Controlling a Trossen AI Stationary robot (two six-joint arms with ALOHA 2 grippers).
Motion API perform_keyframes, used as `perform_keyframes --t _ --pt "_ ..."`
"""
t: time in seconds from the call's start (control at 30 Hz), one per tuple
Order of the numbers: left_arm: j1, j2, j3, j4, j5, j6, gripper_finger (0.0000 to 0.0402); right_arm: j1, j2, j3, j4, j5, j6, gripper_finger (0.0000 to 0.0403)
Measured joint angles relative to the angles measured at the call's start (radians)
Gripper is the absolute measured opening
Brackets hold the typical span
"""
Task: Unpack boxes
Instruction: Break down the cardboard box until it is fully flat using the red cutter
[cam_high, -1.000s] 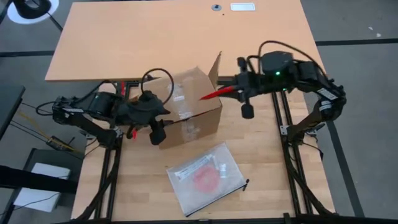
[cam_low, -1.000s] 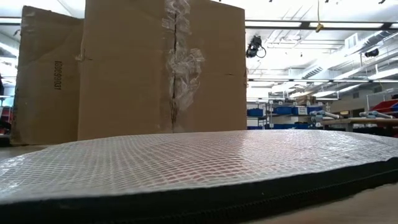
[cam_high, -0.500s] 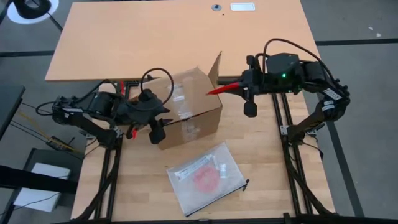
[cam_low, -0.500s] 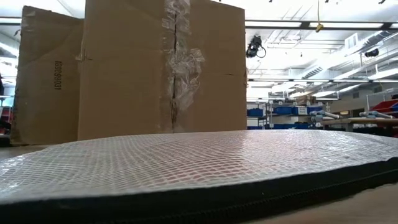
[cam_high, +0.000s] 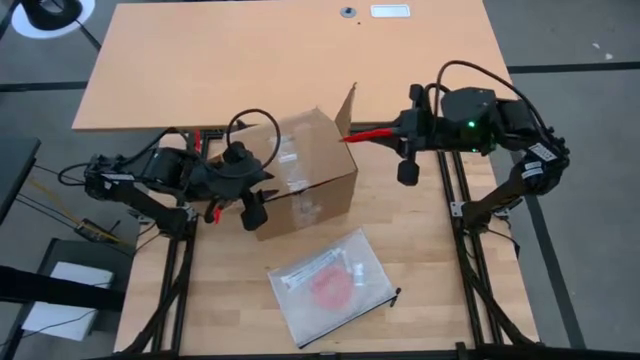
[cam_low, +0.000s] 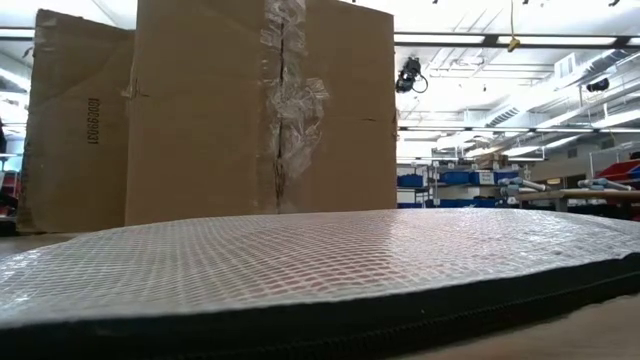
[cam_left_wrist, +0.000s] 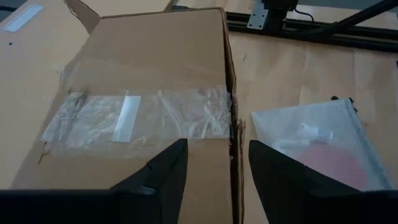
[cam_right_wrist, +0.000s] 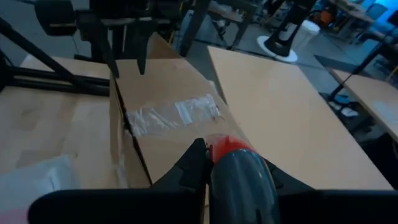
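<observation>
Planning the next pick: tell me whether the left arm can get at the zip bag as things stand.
Probably yes. The left hand is open and holds nothing, sitting against the carton. The zip bag lies flat on bare table just beyond the carton's near corner, with nothing on it; the hand would have to swing round that corner.

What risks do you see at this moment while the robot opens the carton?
The right gripper holds the box cutter pointed at the carton; it may snag the raised flap. The open left gripper only touches the carton, so it could slide onto the zip bag.
</observation>
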Motion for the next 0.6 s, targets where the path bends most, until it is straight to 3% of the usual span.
perform_keyframes --t 0.33,0.5,0.6 --pt "0.002 0.000 0.000 0.009 -0.011 0.011 0.0182 0.098 -0.020 0.000 -0.026 0.007 0.068 0.0055" --pt "0.002 0.000 0.000 -0.001 0.002 -0.021 0.0182 0.174 -0.016 0.000 -0.149 -0.192 0.296 0.0055" --pt "-0.006 0.000 0.000 -0.002 0.020 -0.049 0.0182 0.247 -0.013 -0.031 -0.259 -0.216 0.469 0.0055"
